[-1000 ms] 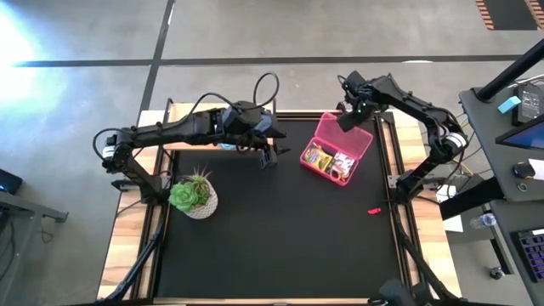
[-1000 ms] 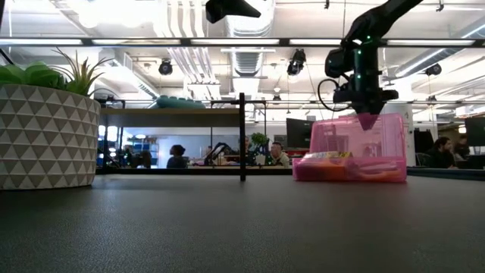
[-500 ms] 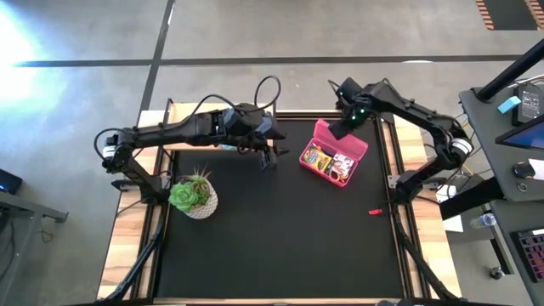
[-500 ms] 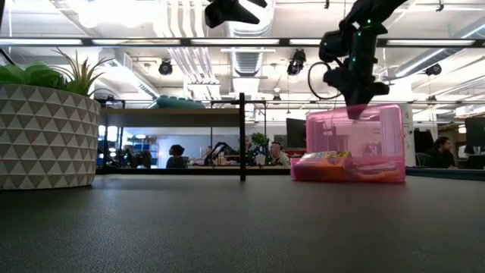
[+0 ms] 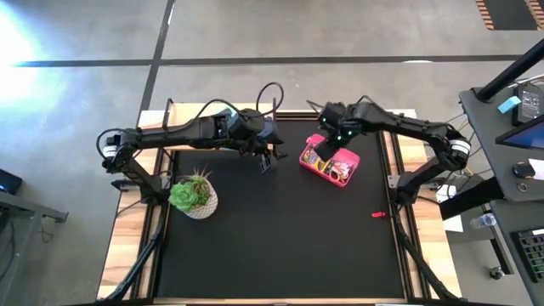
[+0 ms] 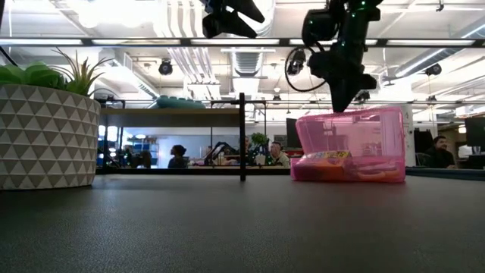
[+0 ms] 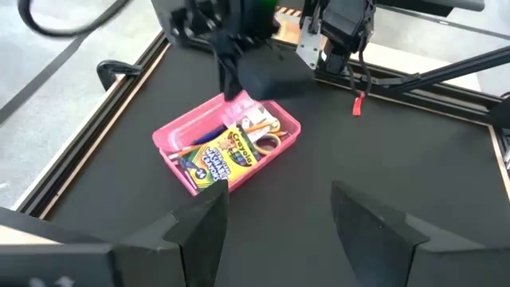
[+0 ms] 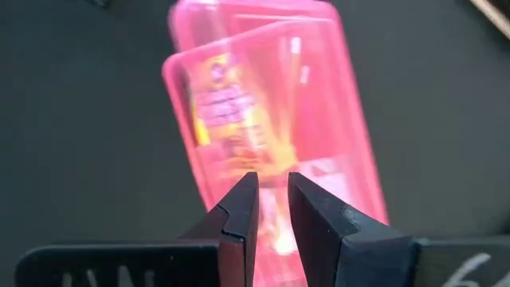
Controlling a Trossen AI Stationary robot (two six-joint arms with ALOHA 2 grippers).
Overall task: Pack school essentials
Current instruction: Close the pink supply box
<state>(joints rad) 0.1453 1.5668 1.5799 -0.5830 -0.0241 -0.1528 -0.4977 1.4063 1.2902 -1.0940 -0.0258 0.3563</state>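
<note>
Pushing the translucent lid (image 6: 350, 135) of the pink box (image 5: 330, 160), the right hand (image 5: 333, 140) tilts it over crayons (image 7: 217, 157).

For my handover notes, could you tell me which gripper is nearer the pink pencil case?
Right. The right gripper is at the pink pencil case lid; the left gripper hangs apart, beside it.
</note>
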